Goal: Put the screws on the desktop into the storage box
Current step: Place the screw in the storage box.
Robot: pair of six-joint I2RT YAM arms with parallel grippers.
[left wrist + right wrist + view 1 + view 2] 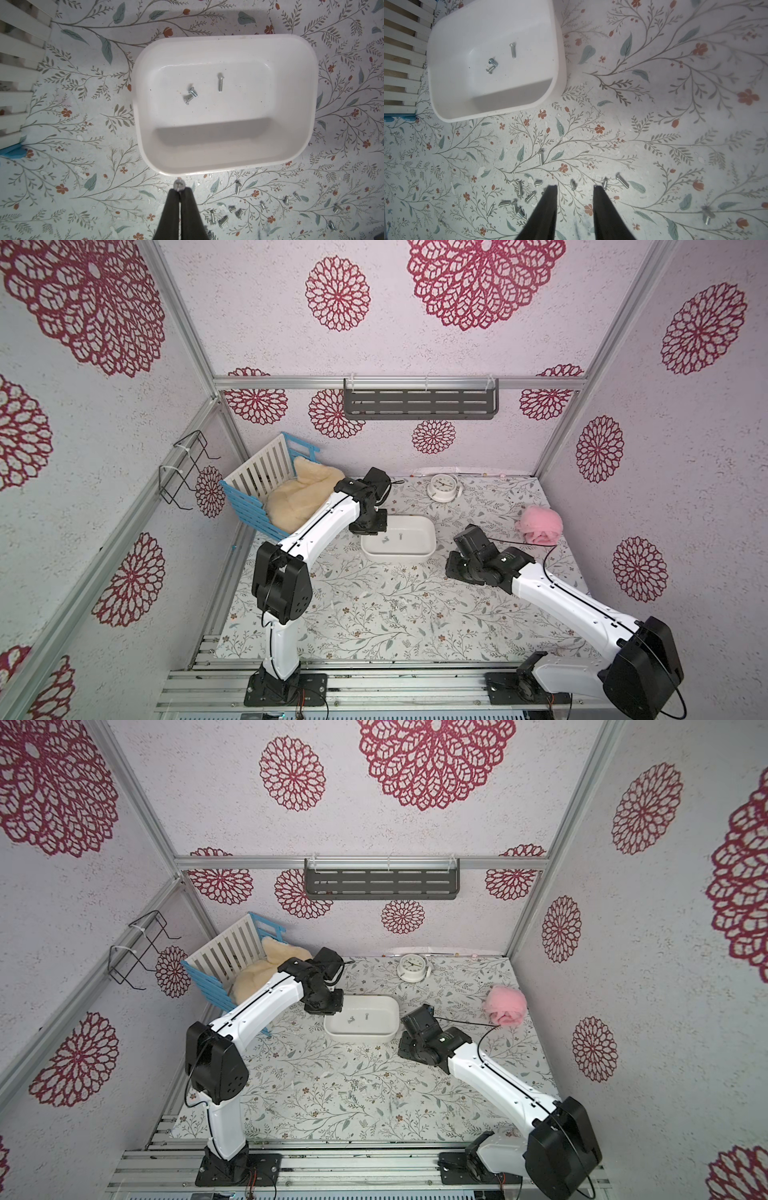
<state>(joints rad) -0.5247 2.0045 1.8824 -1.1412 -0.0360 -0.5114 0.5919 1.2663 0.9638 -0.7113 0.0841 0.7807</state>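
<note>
Leafy-print desktop down below, red-medallion walls all round. Over at the left gripper: clamped tight on one screw, silver head poking out past the fingertips, right against the near rim of the storage box in the left wrist view. From both top views, hanging above that box's left end. Inside already: three screws lying flat on the white floor, two huddled together, the longer one apart.

And the right gripper: parted, nothing pinched between the dark fingers, poised above the desktop near the box's right end. Beneath it, loose screws scattered across the printed vines, apart from the box, one thick cluster plus a few stragglers.

Off at the edges: blue-and-white crate with cream fleece, white clock by the back wall, pink fluffy ball on the right.
</note>
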